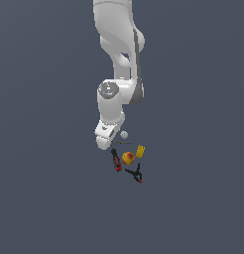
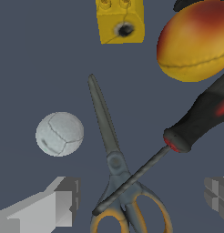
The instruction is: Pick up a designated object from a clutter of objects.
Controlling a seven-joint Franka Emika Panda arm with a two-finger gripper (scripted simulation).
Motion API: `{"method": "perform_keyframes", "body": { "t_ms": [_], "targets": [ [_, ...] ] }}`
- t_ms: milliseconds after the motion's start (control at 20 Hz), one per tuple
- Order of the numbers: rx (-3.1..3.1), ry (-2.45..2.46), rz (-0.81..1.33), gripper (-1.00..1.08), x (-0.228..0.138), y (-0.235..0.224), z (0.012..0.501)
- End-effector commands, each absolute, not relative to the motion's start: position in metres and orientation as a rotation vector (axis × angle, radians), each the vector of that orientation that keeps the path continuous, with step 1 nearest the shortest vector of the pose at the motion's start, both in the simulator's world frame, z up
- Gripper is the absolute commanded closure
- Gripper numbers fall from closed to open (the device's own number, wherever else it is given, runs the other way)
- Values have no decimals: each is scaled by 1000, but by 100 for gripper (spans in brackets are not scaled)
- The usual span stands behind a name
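Pincer is low over the clutter, jaws spread wide, nothing held. Its 2 fingers straddle the scissors at the handle end; blades are closed and point toward the yellow block. The screwdriver has its shaft lying across the scissors' pivot, tip near the handle loops. White ball sits apart beside the blades, and the orange-red ball is near the block, just by the screwdriver handle. In the exterior view the black clamp lies farthest from the arm, on the grey surface.
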State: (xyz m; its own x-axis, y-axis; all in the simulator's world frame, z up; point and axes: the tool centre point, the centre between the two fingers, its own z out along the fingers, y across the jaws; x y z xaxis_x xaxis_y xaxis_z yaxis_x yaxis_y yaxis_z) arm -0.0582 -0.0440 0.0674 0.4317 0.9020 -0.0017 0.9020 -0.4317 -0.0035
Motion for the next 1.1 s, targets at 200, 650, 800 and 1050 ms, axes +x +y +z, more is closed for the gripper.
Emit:
{"method": "perform_keyframes", "body": {
  "t_ms": [200, 650, 800, 1050],
  "targets": [
    [-2612, -1745, 0, -92, -64, -46, 59],
    [-2610, -1747, 1, -92, -64, -46, 52],
    [-2610, -1749, 1, -92, -65, -46, 42],
    [-2608, -1751, 0, -92, -65, -46, 20]
  ]
}}
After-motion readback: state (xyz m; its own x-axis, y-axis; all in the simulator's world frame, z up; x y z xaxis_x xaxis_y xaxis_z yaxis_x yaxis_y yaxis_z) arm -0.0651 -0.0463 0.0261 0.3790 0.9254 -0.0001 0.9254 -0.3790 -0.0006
